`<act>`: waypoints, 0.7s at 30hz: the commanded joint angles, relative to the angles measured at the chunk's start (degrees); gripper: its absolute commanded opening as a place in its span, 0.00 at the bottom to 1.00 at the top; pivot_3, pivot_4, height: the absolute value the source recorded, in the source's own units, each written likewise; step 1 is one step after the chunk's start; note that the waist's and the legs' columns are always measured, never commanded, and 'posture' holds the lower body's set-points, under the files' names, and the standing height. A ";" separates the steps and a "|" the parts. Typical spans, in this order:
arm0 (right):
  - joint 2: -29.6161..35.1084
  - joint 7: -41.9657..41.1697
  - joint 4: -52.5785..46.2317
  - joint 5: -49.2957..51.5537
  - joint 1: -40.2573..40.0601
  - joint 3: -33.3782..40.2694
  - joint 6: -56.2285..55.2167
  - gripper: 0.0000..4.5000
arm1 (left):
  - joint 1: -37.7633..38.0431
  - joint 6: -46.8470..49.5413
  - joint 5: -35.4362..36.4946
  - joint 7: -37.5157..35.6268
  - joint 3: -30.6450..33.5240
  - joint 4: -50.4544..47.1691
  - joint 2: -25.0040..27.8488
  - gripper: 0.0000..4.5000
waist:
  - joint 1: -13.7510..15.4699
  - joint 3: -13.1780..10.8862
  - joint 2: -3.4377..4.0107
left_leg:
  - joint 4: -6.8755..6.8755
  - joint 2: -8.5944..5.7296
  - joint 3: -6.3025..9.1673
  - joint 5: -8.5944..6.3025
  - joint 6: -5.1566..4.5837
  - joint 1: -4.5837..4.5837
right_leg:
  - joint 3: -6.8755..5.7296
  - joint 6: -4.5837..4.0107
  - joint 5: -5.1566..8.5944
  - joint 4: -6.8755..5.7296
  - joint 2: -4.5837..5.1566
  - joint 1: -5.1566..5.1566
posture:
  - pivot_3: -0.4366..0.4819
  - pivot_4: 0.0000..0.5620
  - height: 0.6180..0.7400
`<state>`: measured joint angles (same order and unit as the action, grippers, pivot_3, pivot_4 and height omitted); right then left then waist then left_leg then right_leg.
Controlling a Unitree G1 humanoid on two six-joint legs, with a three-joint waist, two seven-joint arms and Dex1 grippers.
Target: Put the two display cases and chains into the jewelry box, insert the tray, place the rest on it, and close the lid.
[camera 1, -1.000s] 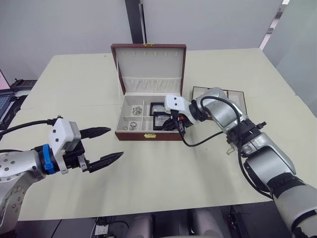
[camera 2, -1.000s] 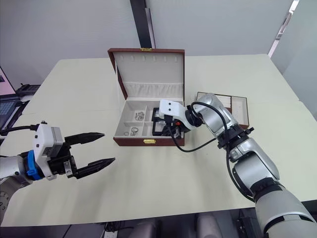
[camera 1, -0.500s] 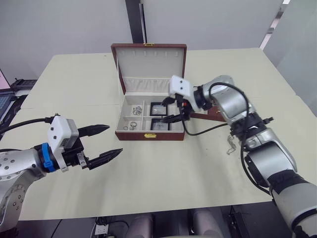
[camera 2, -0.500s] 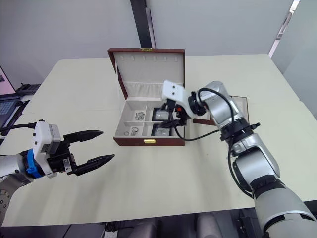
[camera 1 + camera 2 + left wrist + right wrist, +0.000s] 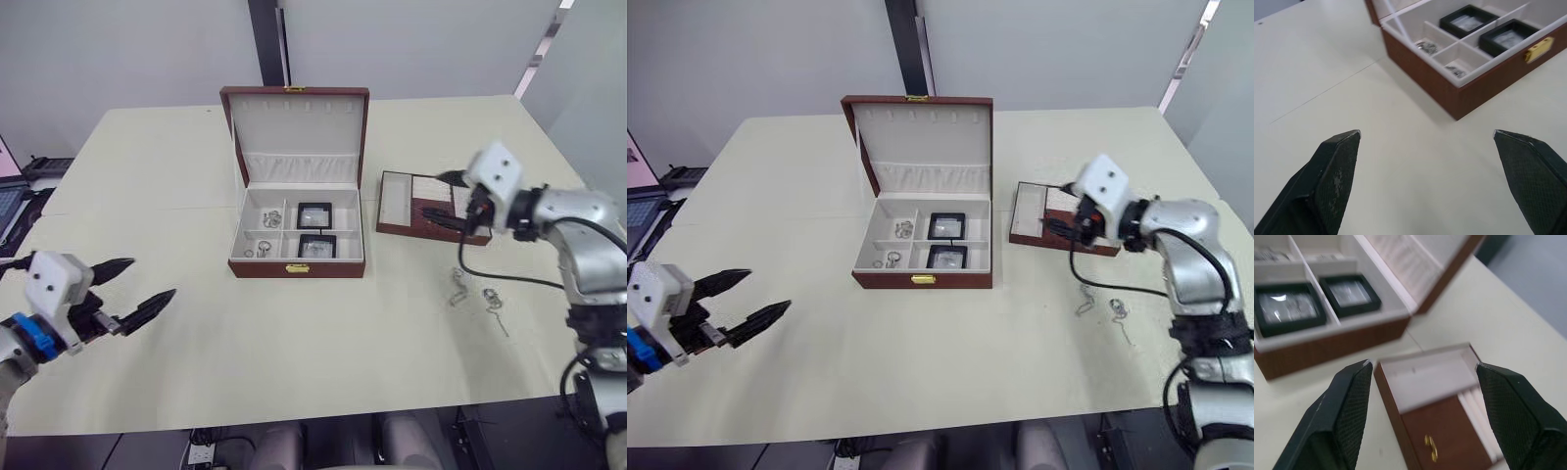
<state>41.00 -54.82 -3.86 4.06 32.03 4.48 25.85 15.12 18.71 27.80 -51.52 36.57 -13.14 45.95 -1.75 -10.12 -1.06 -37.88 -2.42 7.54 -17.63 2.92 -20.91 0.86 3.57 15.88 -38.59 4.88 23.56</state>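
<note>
Two display cases [image 5: 314, 230] lie inside the jewelry box [image 5: 297, 264]; the right pincer [image 5: 438, 199], spread wide and empty, hovers over the tray [image 5: 392, 205]; the left pincer [image 5: 137, 287] gapes too.

Jewelry box [image 5: 297, 257] at table [image 5: 294, 343] centre, mouth unobstructed from above. Lid [image 5: 296, 132] upright along box's far edge: blocks approach from behind. Two display cases [image 5: 315, 230] fill box's right-hand compartments; left ones hold small silver pieces. Tray [image 5: 428, 209] just right of box; right gripper [image 5: 441, 198] hovers over it, jaws wide. Rest [image 5: 475, 292] lies nearer than tray. Bare table left of box.
</note>
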 commanded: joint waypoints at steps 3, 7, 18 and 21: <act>3.79 4.76 -3.22 1.23 -8.83 10.09 -5.83 0.79 | 1.37 -6.69 -2.95 2.51 3.73 5.43 -2.65 1.00 | -0.05 0.00 0.00 | -0.02 0.02 -0.04 -0.02 -0.04 0.04 | 0.02 0.00 0.00 -0.03 0.01 -0.01 | 0.48 0.27 1.00; 6.31 5.19 -1.51 1.09 -20.28 16.33 -12.65 0.79 | 3.49 -10.44 -4.63 4.06 4.30 9.33 -4.88 1.00 | 0.12 0.01 -0.02 | -0.01 0.02 -0.03 -0.03 -0.06 0.08 | -0.06 0.00 0.00 0.03 -0.01 -0.17 | 0.48 0.27 1.00; 4.67 10.70 4.23 3.22 -30.49 21.28 -18.03 0.79 | 6.33 -10.13 -4.13 9.39 5.04 8.94 -7.80 1.00 | 0.06 0.01 -0.03 | -0.03 0.05 -0.10 -0.04 -0.08 0.23 | -0.04 0.02 -0.01 0.04 -0.05 -0.35 | 0.48 0.27 1.00; 4.82 10.87 5.37 4.36 -30.29 21.15 -17.50 0.99 | 6.68 -8.48 -3.63 11.06 4.81 6.21 -8.31 1.00 | 0.01 0.01 -0.03 | -0.04 0.06 -0.11 -0.03 -0.08 0.23 | -0.02 0.02 -0.01 0.04 -0.04 -0.35 | 0.48 0.27 1.00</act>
<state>45.10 -44.59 2.12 7.03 1.14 23.46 8.95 21.56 9.75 23.10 -41.72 39.24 -3.82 37.74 -1.74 -10.11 -1.09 -37.92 -2.36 7.43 -17.66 2.84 -20.69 0.84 3.59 15.88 -38.55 4.83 23.21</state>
